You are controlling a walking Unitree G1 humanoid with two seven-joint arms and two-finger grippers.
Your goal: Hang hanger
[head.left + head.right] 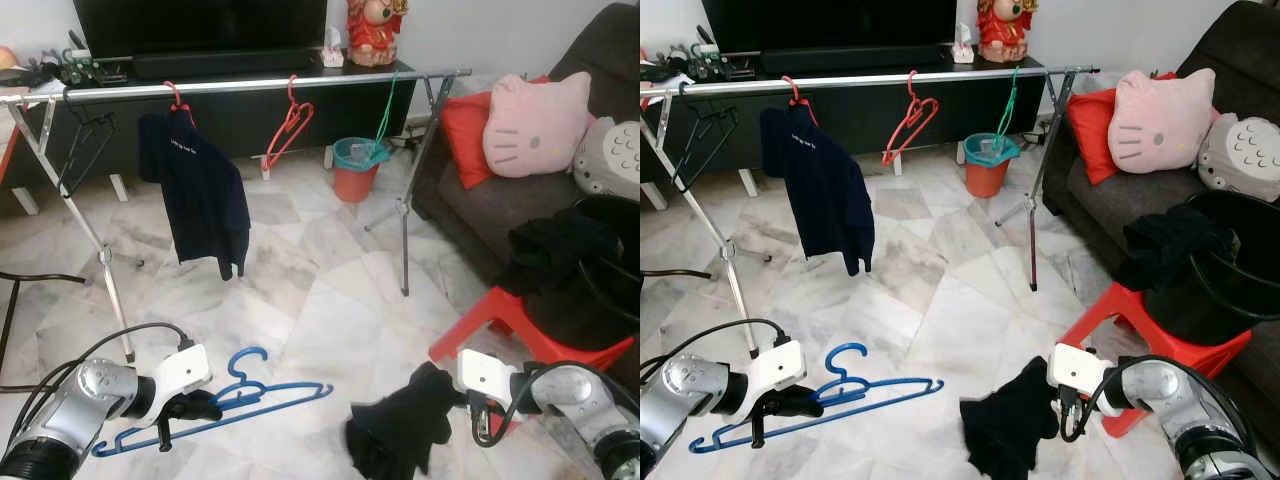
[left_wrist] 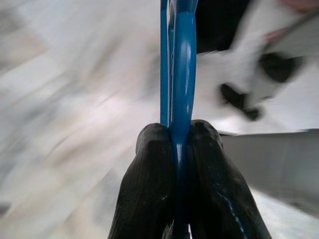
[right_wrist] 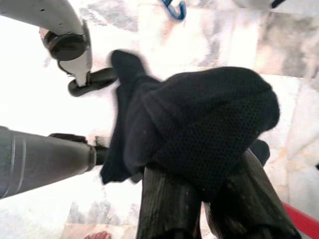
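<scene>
While the left claw (image 1: 190,408) pinched the blue hanger (image 1: 235,402) low over the floor and the right claw (image 1: 462,404) clutched a black garment (image 1: 405,430), dressing the hanger looked next, then lifting it to the rail (image 1: 250,86).

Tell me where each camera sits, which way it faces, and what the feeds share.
Left and right eye views: on the head, looking forward and down at the drying rack; both silver arms show.
Left wrist view: along the left gripper, shut on the blue hanger.
Right wrist view: along the right gripper, shut on the black garment.
Shared: both eyes show hanger and garment.
</scene>
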